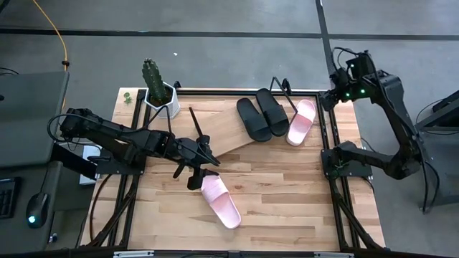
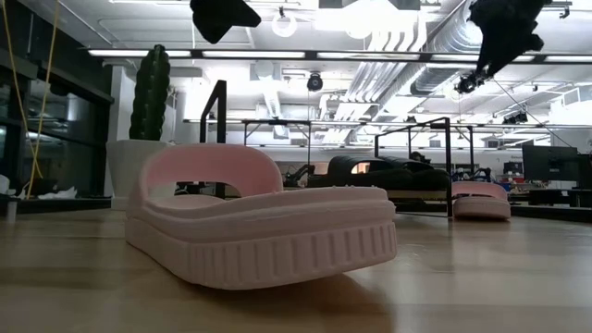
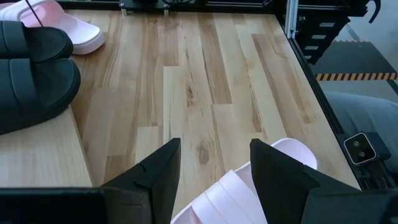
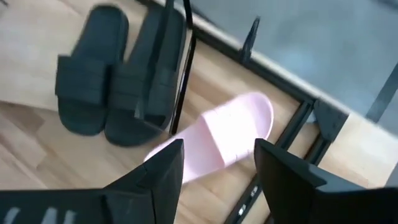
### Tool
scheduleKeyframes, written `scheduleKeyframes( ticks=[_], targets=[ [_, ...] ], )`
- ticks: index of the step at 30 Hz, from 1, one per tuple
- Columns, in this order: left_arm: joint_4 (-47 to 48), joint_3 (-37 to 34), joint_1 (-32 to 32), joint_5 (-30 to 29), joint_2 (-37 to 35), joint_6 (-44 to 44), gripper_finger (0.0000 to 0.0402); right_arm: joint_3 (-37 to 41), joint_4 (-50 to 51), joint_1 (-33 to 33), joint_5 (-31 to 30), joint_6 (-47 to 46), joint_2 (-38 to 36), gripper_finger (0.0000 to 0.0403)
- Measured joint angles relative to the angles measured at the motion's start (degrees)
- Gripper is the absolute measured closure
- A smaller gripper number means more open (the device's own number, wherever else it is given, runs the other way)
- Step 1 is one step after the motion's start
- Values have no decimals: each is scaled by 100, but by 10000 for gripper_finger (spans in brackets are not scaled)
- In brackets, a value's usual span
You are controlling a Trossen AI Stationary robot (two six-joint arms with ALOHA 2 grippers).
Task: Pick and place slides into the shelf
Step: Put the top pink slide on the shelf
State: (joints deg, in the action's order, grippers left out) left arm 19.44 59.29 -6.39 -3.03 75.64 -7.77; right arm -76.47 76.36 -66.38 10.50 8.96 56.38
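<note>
From above, the shelf (image 1: 233,129) lies slanted across the far middle of the table (image 1: 287,193). Two black slides (image 1: 262,115) rest side by side on its right end, and a pink slide (image 1: 302,121) lies just beside them, on the table off the board's right edge. The other pink slide (image 1: 220,200) lies on bare table nearer the front, with open wood to its right and in front. The left gripper (image 1: 208,156) hangs high above this slide's back end, fingers spread and empty. A potted cactus (image 1: 158,89) stands at the far left corner, near the shelf's left end. The right gripper (image 1: 343,92) is raised near the table's far right corner, just right of the far pink slide.

From table height, the near pink slide (image 2: 259,222) fills the foreground, flat on the wood, strap arched. Behind it show the cactus (image 2: 151,92), the black slides (image 2: 375,171) up on the shelf, and the far pink slide (image 2: 479,199) lower at right. Both arms show only as dark shapes at the top.

The left wrist view looks between its wide-set fingers (image 3: 161,171) down at the pink slide (image 3: 249,193), with clear table beyond it up to the black slides (image 3: 34,74) and the metal frame at the table's edge.

The right wrist view shows its parted, empty fingers (image 4: 286,171) above the far pink slide (image 4: 224,134), the black pair (image 4: 112,78) beside it and a thin black wire of the shelf crossing between them.
</note>
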Motion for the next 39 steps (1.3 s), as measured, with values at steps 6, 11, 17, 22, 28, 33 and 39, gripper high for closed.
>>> scheduleKeyframes(
  ticks=[6, 11, 17, 22, 28, 33, 39],
  targets=[
    [0, 0, 0, 0, 0, 2, 224, 0, -1241, 141, 203, -33, -516, 236],
    [0, 0, 0, 0, 0, 2, 224, -4, -1967, 360, 374, -232, -656, 241],
    [-4, 0, 0, -2, 0, 2, 224, -2, -1772, 771, 430, -131, -398, 240],
    [-4, 0, 0, -16, 0, 2, 224, -2, -2170, 1124, 273, -98, -164, 240],
    [-13, 0, 0, -68, 0, 2, 224, -2, -3007, 1239, 142, -110, 184, 240],
    [-11, 0, 0, -66, 0, 2, 224, -291, -3005, 1006, -206, -101, 553, 240],
    [-9, 0, 0, -68, 0, 2, 224, -1101, -2674, 524, -253, -139, 1296, 240]
  ],
)
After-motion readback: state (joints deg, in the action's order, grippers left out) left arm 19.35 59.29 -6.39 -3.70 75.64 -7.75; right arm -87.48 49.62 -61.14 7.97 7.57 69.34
